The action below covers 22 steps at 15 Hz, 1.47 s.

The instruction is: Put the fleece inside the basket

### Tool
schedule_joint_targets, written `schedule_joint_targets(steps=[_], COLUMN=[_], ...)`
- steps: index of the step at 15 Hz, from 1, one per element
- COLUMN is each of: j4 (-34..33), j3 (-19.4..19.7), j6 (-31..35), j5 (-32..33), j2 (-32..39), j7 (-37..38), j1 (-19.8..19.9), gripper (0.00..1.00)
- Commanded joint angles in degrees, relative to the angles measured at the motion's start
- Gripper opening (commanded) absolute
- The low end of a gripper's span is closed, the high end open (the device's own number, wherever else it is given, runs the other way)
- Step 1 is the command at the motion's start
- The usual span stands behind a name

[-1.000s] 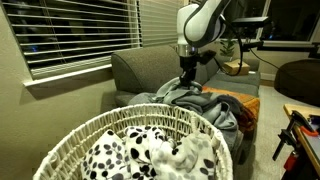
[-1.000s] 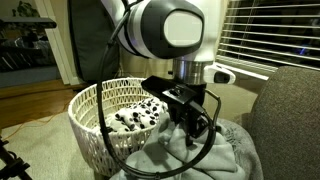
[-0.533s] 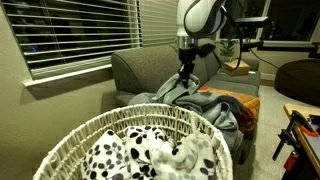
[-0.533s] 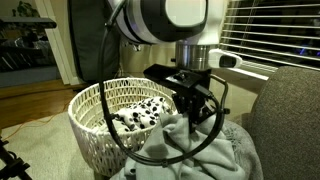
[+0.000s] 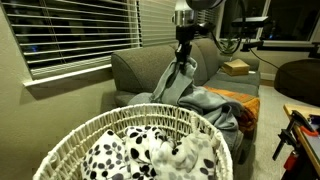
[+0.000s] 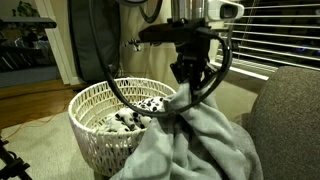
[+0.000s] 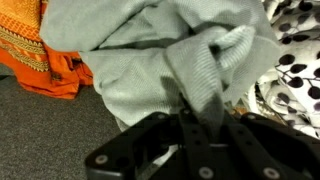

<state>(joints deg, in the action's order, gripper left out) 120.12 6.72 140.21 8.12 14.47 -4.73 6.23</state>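
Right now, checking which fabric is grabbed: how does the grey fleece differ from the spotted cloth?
Look: the fleece is plain light grey; the spotted cloth is white with black spots. Place: the fleece hangs over the sofa, outside the basket; the spotted cloth lies inside it. State: the gripper pinches the fleece and holds it up; the spotted cloth is untouched. Both are soft and crumpled.
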Motion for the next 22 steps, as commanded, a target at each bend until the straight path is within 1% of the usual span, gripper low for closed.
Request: schedule_joint_targets(steps=[1,3,6,9,15,22], j4=[2.49,1.90,0.60,-1.59,-7.15,-14.21], j3=[-0.95,-2.89,-6.02,-8.14,-10.64,-13.23], j6=[-4.95,-8.08,-12.40,-17.72,-26.51,-33.53], j5=[1.95,-1.22,-7.70,-11.75,-14.48,-14.12], j2=[-7.06,-8.29,-9.10,-8.98,-7.06,-2.26], j7=[0.08,-4.12,-13.31,-19.75,-27.70,-33.38], j1=[-1.80,-1.94,-2.24,-2.88,-4.84,-7.21], gripper=[0.04,0.04,0.04,0.04,0.04,0.04])
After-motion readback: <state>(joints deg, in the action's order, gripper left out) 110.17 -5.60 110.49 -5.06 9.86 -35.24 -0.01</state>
